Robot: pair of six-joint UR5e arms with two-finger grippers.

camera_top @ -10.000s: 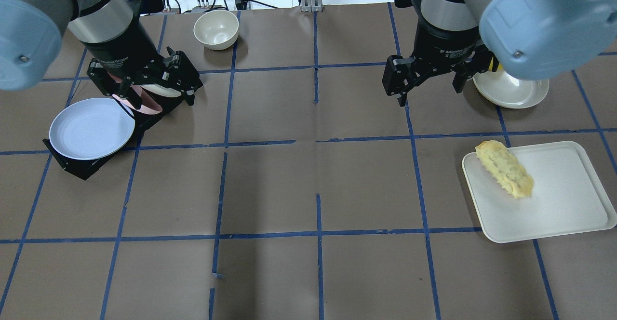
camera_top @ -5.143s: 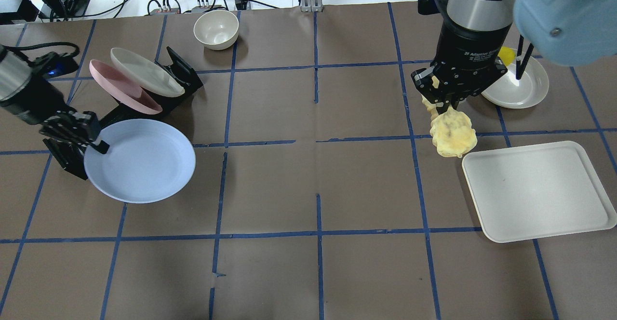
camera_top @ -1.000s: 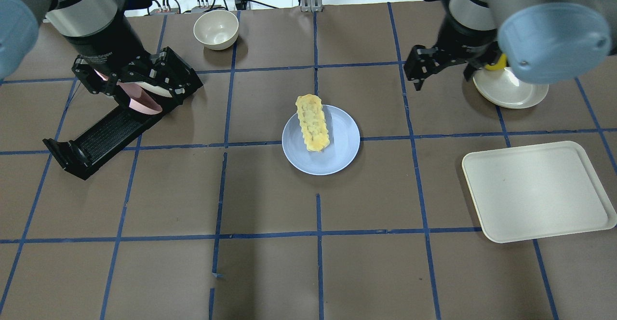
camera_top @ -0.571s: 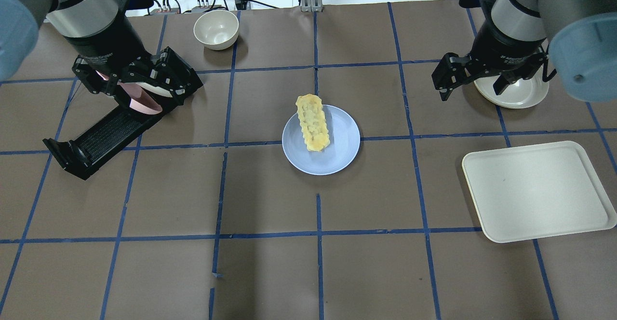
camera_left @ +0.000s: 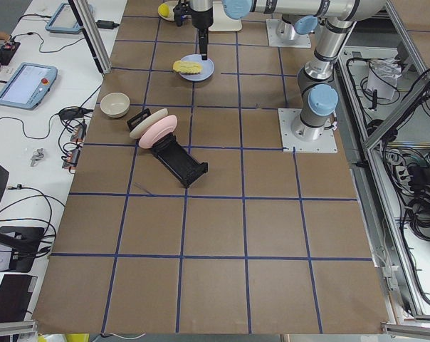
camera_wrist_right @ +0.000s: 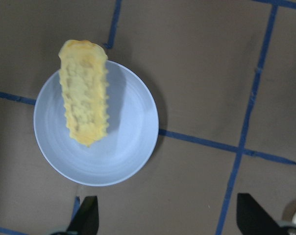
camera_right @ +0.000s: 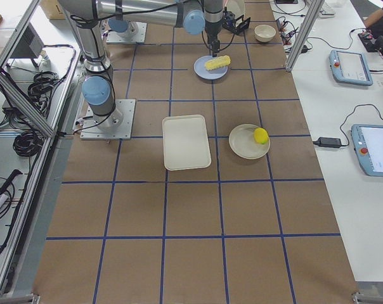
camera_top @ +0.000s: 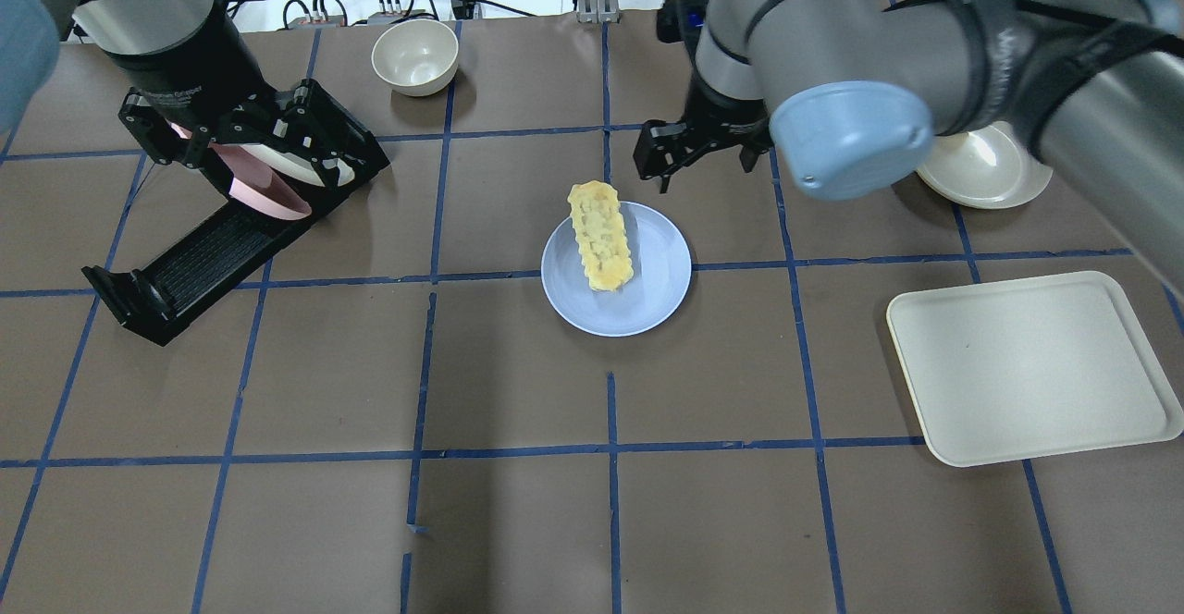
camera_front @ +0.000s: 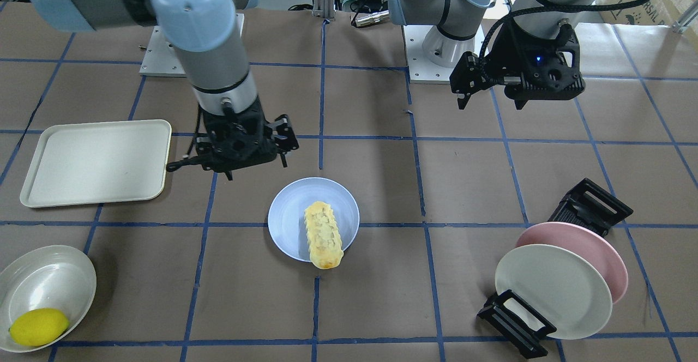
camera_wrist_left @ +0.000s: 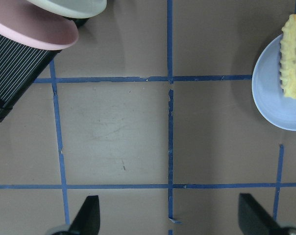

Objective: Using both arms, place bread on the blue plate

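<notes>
The bread (camera_top: pixel 601 235), a bumpy golden roll, lies on the blue plate (camera_top: pixel 657 290) at the table's middle, with one end over the plate's rim. It also shows in the front view (camera_front: pixel 323 235). My right gripper (camera_top: pixel 703 159) is open and empty, hovering just behind the plate; its wrist view looks down on the bread (camera_wrist_right: pixel 84 100) and the plate (camera_wrist_right: pixel 126 152). My left gripper (camera_top: pixel 231 153) is open and empty above bare table in front of the plate rack at the far left. Its wrist view shows the plate (camera_wrist_left: pixel 278 98) at the right edge.
A black rack (camera_top: pixel 203 249) holds a pink plate (camera_front: pixel 591 245) and a cream plate (camera_front: pixel 551 291). A cream bowl (camera_top: pixel 414 56) sits at the back. A cream tray (camera_top: pixel 1031 369) lies at the right. A white dish (camera_front: pixel 49 275) holds a lemon (camera_front: pixel 39 326).
My right arm has swung left from beside the white dish to just behind the blue plate. My left gripper has shifted slightly back and left. Bread and plate have moved from the tray and the rack to the table's middle.
</notes>
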